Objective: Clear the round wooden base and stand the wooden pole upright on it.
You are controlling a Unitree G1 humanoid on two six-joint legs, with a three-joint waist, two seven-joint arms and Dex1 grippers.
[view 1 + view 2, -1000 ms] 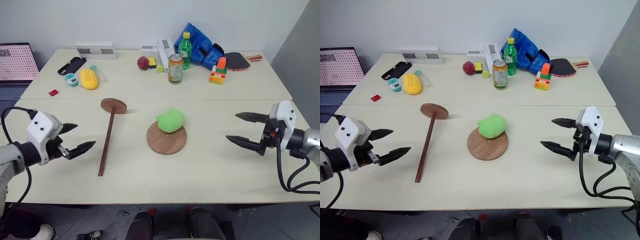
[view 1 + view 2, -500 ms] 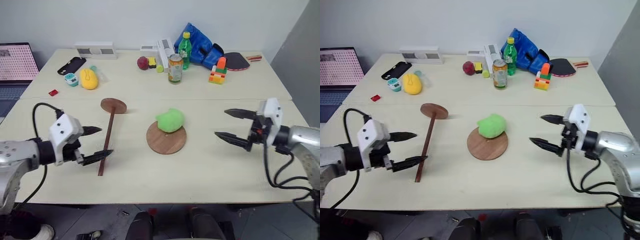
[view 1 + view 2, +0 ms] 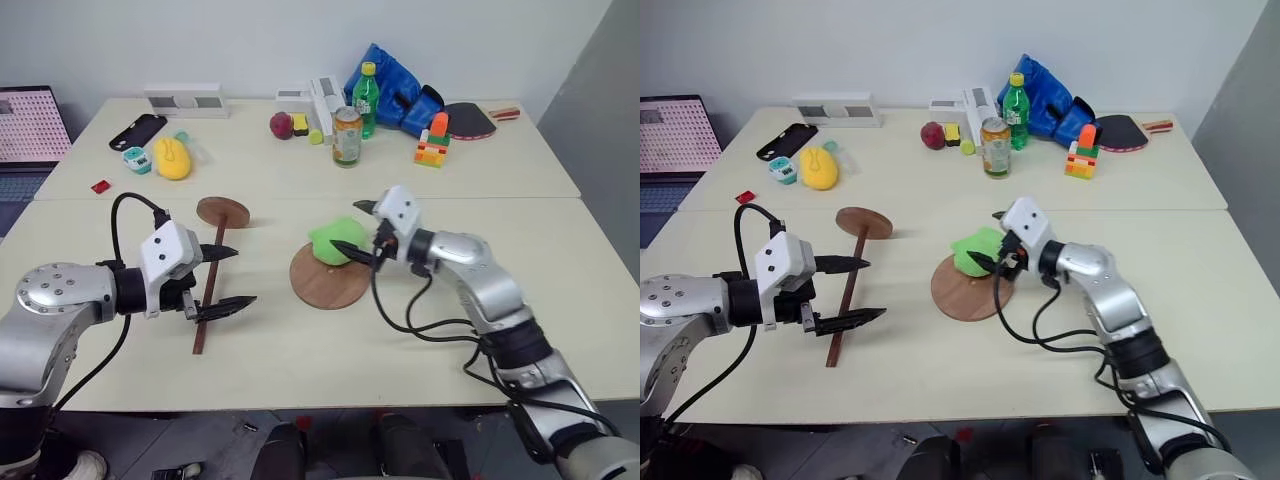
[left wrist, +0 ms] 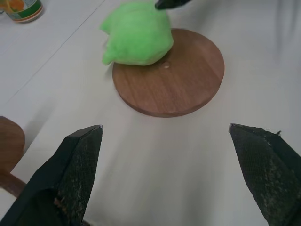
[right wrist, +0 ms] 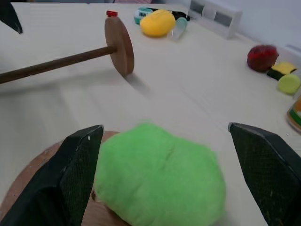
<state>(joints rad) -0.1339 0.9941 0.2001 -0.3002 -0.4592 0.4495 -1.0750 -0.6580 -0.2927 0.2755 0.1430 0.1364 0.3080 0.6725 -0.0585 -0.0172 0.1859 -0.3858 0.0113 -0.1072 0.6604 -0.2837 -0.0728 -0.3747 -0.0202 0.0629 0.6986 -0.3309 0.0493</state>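
Reddish-brown wood, flat and round — the round wooden base [image 3: 325,280] lies near the middle of the near table [image 3: 420,330], with a green plush lump [image 3: 335,240] sitting on its far edge and spilling a little past the rim. The right gripper [image 3: 358,230] has its two black fingers spread wide on either side of that lump, one above it and one at its near right side; whether they touch it cannot be told. To the left of the base, apart from it, the wooden pole [image 3: 208,295] lies flat on the table, its smaller disc [image 3: 222,211] at the far end and standing on edge. The left gripper [image 3: 228,277] hangs just over the pole's middle, jaws wide, both fingers reaching across above the rod and closed on nothing. On the far table stand a drink can [image 3: 346,137], a green bottle [image 3: 366,96], a yellow toy [image 3: 172,158] and a red apple [image 3: 280,124].
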